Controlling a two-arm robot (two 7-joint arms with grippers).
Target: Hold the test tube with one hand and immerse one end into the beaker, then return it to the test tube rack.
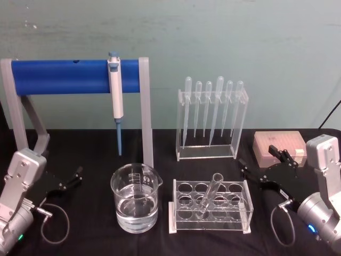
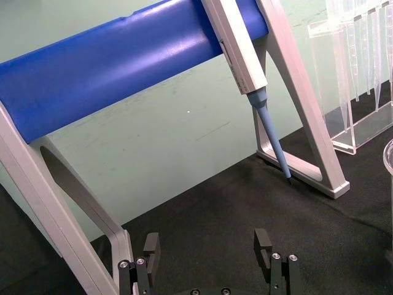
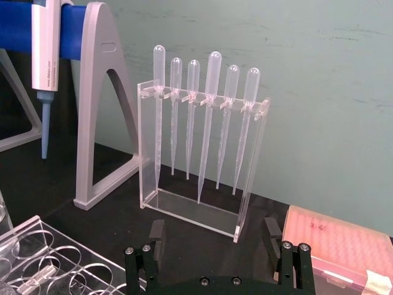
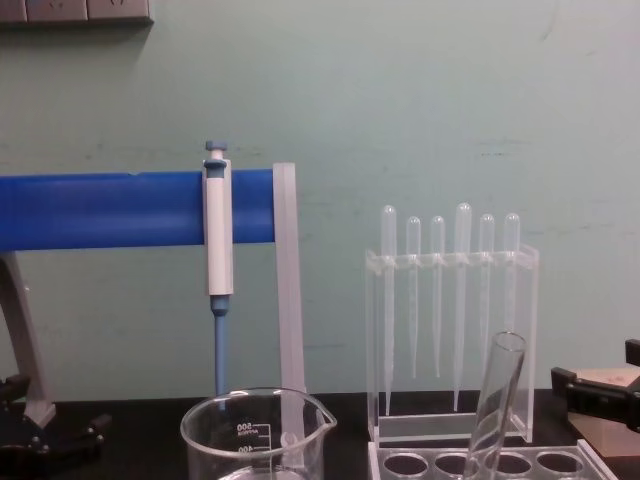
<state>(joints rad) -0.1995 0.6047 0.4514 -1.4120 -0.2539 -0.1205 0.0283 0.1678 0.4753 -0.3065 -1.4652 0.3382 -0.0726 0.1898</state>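
Left black two-fingered gripper (image 1: 76,173) sits at the near left of the black tablecloth (image 1: 90,240), fingers spread wide with nothing between them; in the left wrist view its fingers (image 2: 151,245) point toward the far stand. Behind it a grey-legged stand with a thick blue horizontal bar (image 1: 66,76) spans the far left, and a blue-and-white pipettor (image 1: 115,96) hangs from the bar near the stand's right leg, tip pointing down. Right of the left gripper and in front of the pipettor stands the wide clear glass beaker with a pouring spout (image 1: 135,197), upright, partly filled with clear liquid, white graduation marks visible in the chest view (image 4: 243,430). Just right of the beaker is a clear rack with round holes (image 1: 209,205); the clear glass test tube with round bottom (image 1: 209,196) rests in it, tilted, mouth leaning up and to the right, not held by either gripper, apart from the beaker. Farther back stands a clear acrylic holder (image 1: 209,122) with six thin translucent bulb-top pipettes (image 1: 219,106) hanging in a row. Far right lies a pink box (image 1: 279,146). Right black gripper (image 1: 258,166) rests at the near right, just in front of the box, fingers (image 3: 156,236) parted wide, holding nothing, pointing toward the rack.
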